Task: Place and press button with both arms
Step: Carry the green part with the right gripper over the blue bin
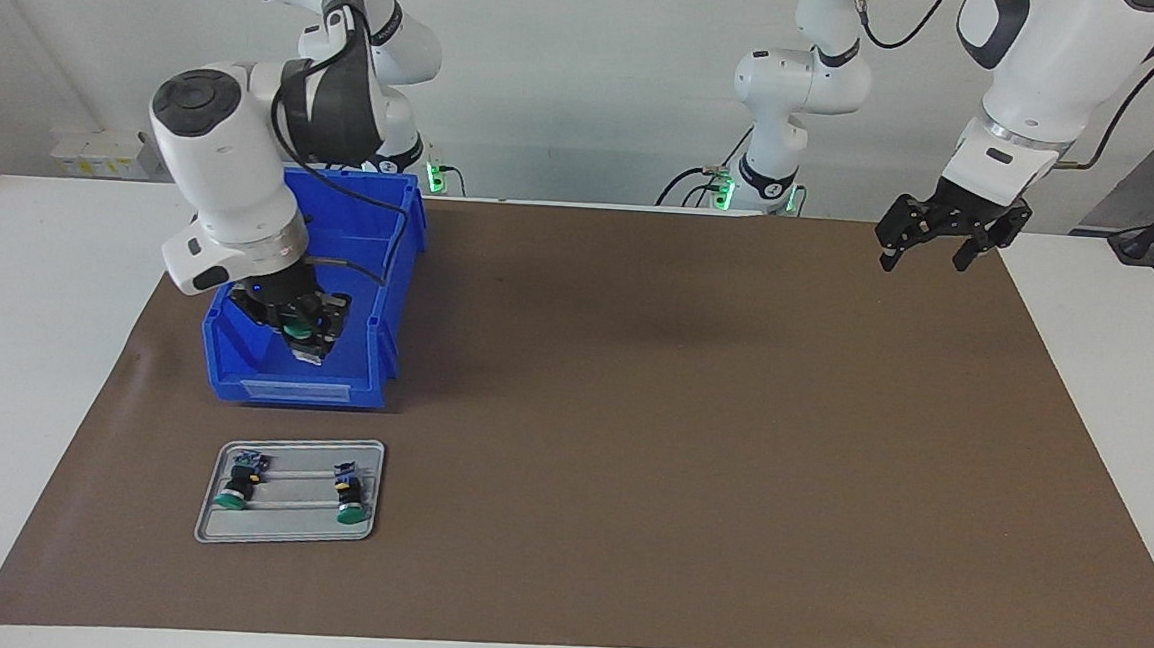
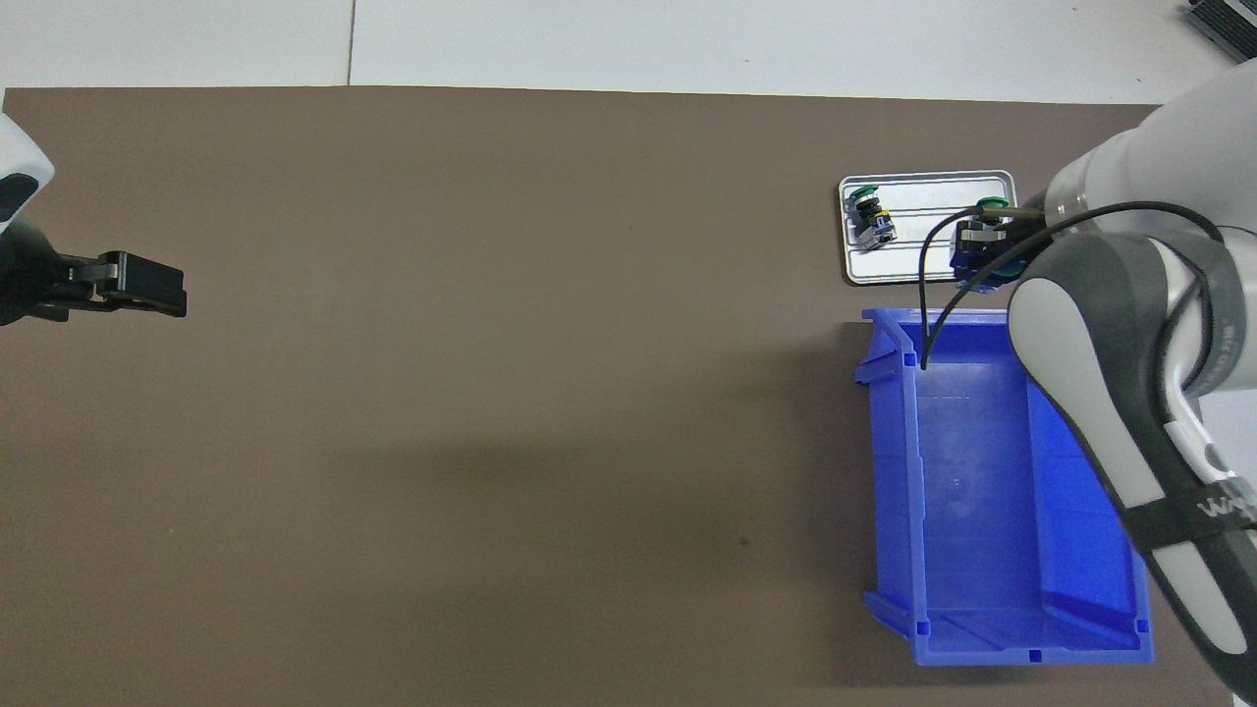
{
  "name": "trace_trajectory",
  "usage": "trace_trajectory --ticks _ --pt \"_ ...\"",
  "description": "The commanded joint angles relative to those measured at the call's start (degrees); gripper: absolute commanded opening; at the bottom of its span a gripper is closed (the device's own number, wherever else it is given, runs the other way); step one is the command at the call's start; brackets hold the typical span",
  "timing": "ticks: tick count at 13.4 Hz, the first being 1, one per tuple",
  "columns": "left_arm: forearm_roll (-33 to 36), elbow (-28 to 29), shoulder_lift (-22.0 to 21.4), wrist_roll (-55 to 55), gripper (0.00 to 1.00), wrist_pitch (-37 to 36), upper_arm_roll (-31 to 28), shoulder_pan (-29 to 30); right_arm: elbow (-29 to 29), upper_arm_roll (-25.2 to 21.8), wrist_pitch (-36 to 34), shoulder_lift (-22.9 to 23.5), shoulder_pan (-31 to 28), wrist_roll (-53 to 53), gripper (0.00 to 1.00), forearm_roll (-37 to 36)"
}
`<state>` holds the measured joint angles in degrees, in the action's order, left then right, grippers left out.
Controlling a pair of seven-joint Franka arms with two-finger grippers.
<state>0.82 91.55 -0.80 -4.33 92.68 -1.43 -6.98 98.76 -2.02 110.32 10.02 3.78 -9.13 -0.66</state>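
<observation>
blue bin [image 1: 234, 363] – on brown mat [image 1: 631, 418] | grey tray [image 1: 214, 527] – just beside bin

The bin [image 1: 379, 282] stands on the mat [image 1: 681, 421] at the right arm's end of the table. The tray [image 1: 289, 532] lies just beside it, farther from the robots. Two buttons [image 1: 239, 484] [image 1: 350, 495] lie apart on the tray, side by side.

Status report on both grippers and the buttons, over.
Right gripper shut on a button over the tray's edge. Left gripper open, waiting over the mat. Two buttons on tray. Nothing in the way.
</observation>
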Motion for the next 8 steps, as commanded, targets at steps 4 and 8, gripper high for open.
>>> trace_trajectory --ticks 4,8 --pt "0.67 0.91 -1.22 0.55 1.00 -0.49 0.46 0.57 24.26 1.06 14.90 -9.22 -5.10 5.52 0.00 1.27" --pt "0.67 0.91 -1.22 0.55 1.00 -0.49 0.46 0.57 31.65 1.06 23.77 -9.40 -5.63 5.61 0.00 2.24"
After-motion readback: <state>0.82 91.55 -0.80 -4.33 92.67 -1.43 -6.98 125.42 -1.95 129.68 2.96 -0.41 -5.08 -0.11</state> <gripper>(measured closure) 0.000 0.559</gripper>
